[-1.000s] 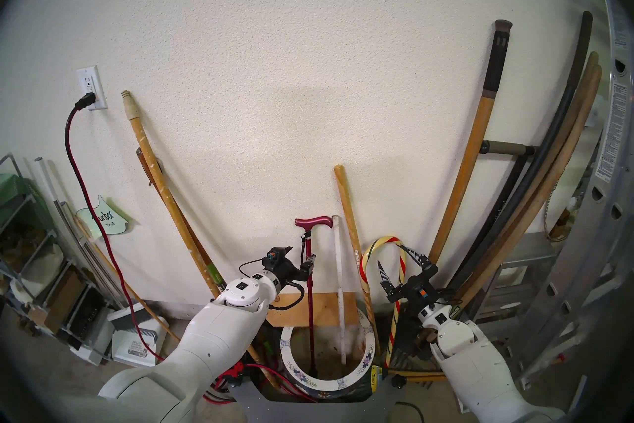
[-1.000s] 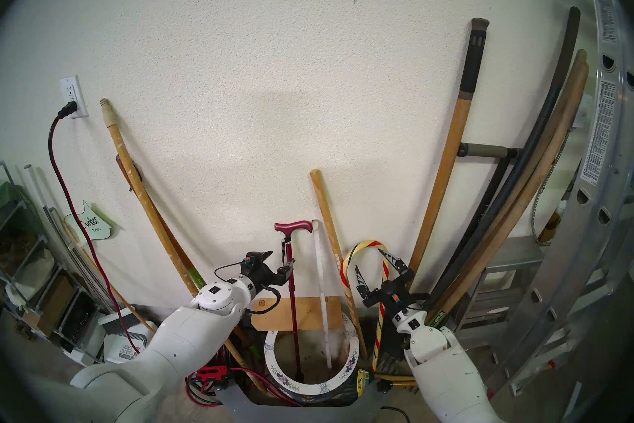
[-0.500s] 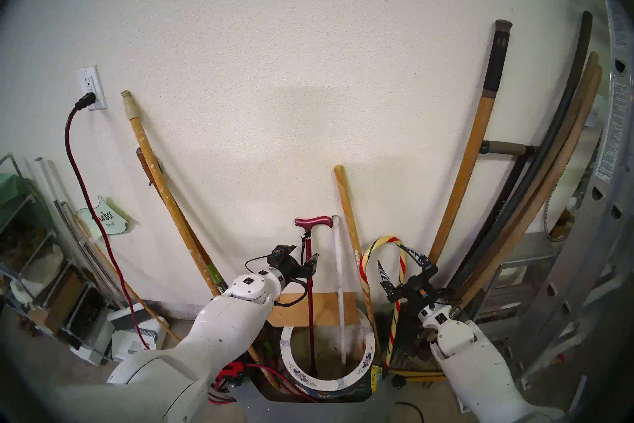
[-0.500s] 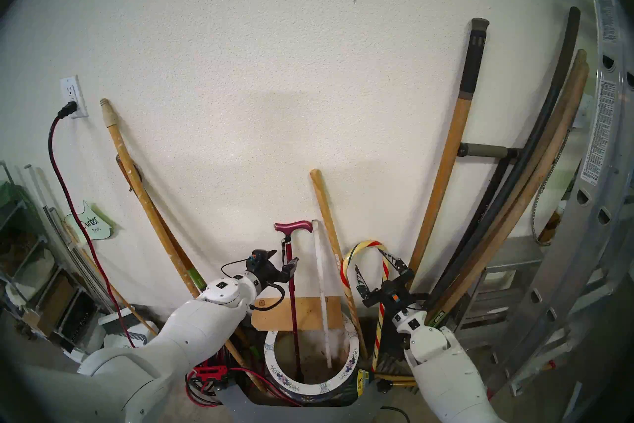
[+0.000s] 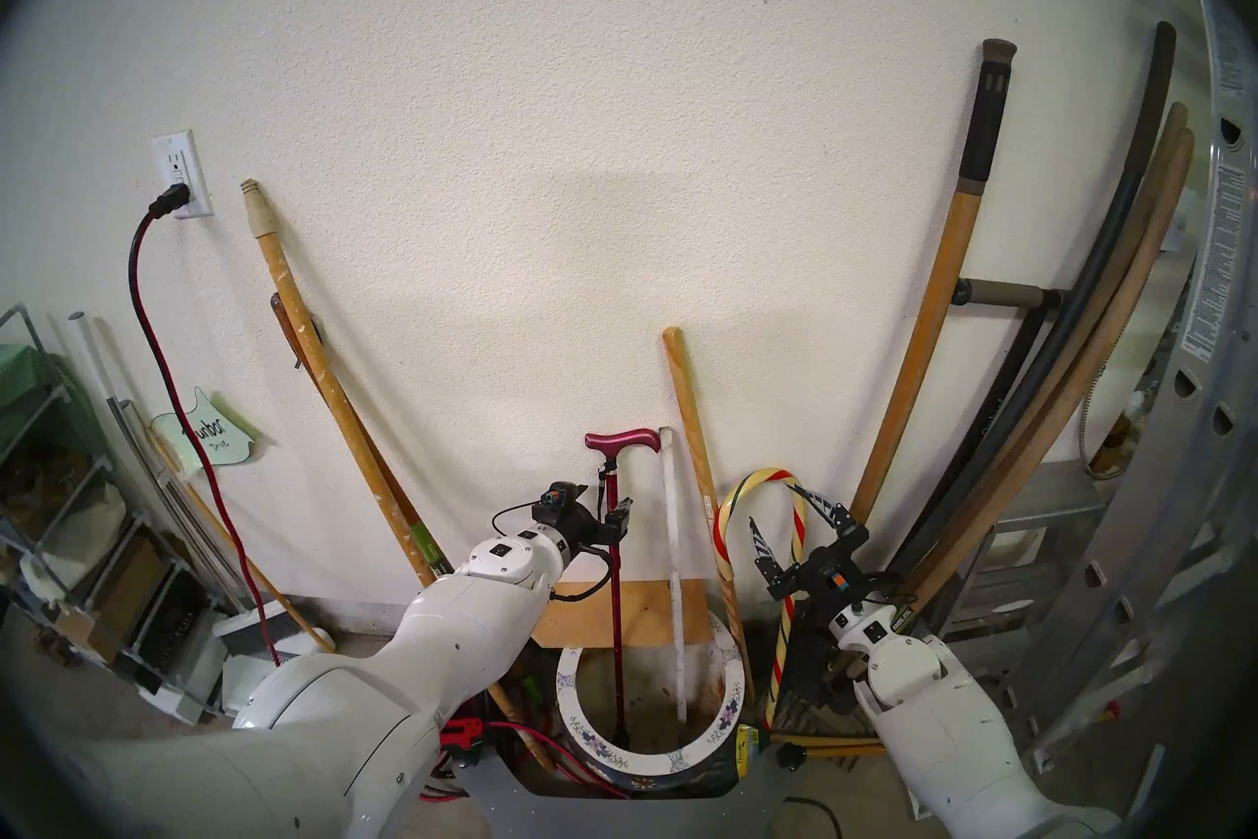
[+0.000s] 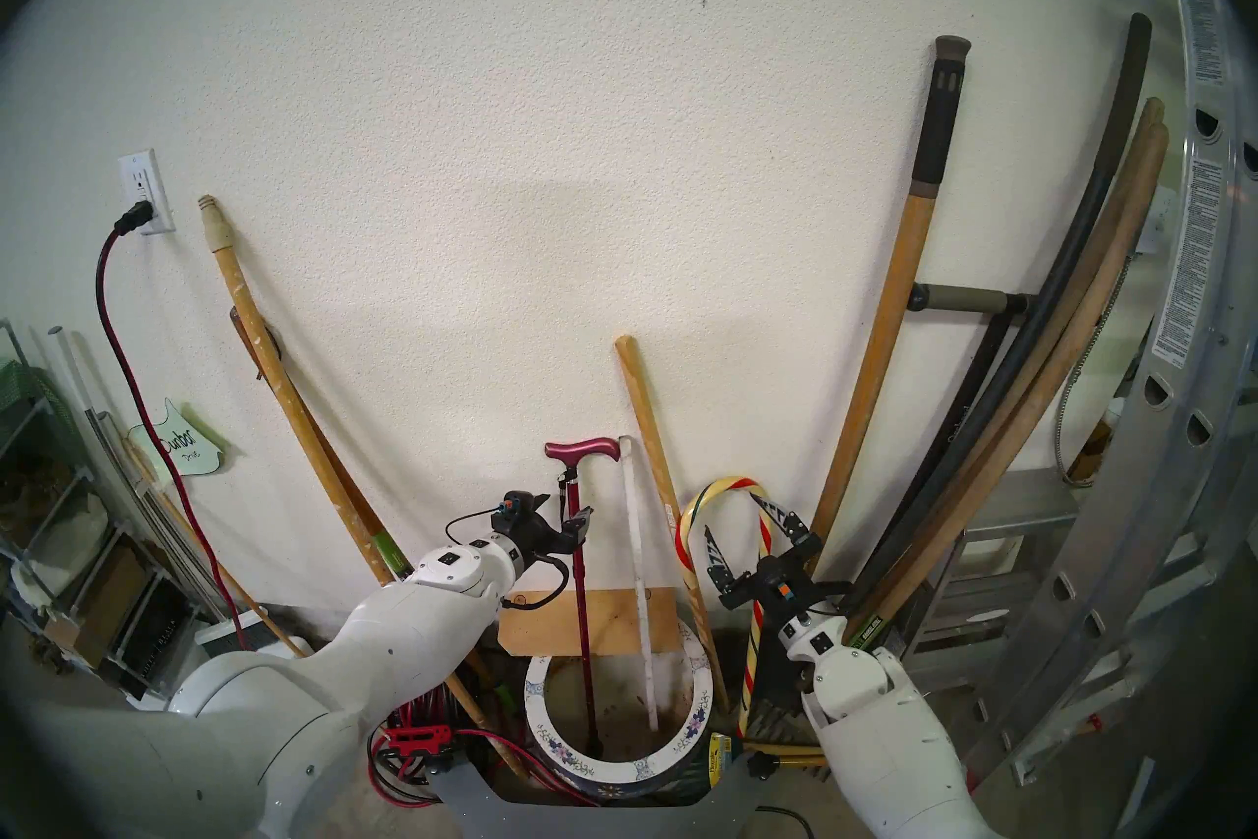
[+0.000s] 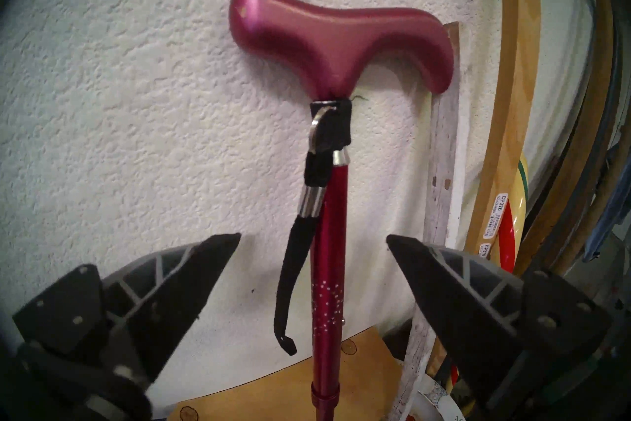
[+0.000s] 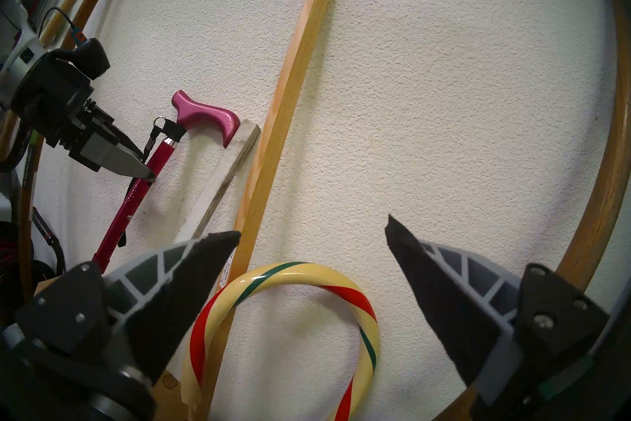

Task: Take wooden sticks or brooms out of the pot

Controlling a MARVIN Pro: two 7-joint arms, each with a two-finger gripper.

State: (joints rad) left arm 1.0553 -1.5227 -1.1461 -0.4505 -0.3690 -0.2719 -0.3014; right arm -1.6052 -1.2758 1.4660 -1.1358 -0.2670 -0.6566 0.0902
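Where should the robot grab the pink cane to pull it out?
On the straight shaft of the magenta cane, just below the strap, coming from the front with one finger on either side. It stands nearly upright against the wall, and the open left gripper already straddles it.

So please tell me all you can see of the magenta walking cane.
The magenta walking cane is slim, with a glossy T-shaped handle and a shiny, metal-looking red shaft with small pale dots. A black strap hangs from a collar below the handle. It stands nearly upright in the flowered pot, handle against the wall beside the white slat. The left pincer is open, the shaft between its fingers, not gripped.
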